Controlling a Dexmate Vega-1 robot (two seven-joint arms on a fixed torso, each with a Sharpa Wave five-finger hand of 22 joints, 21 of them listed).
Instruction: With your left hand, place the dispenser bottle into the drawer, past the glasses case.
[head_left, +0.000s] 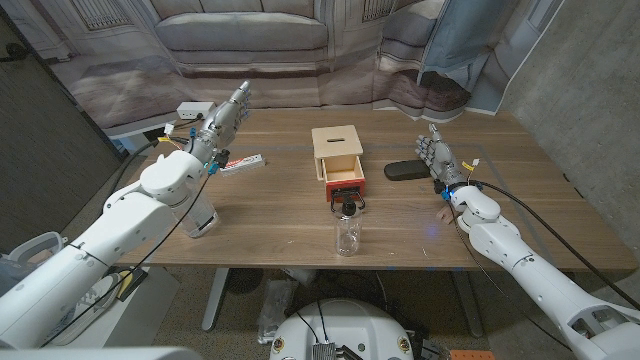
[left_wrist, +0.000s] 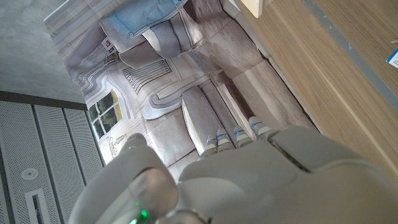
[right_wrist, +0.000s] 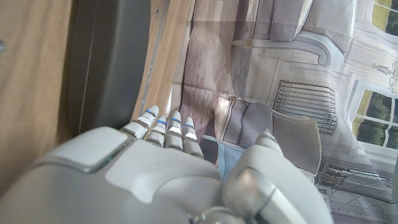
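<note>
A clear dispenser bottle (head_left: 347, 230) with a black pump stands upright on the wooden desk (head_left: 280, 215), just in front of the open red drawer (head_left: 346, 184) of a small wooden box (head_left: 337, 152); no label on it can be read. The left hand (head_left: 224, 122) hovers empty, fingers extended, over the desk's far left by a red-and-white packet (head_left: 241, 163) whose print is illegible. The right hand (head_left: 438, 158) stands empty, fingers straight, beside the dark glasses case (head_left: 405, 170).
</note>
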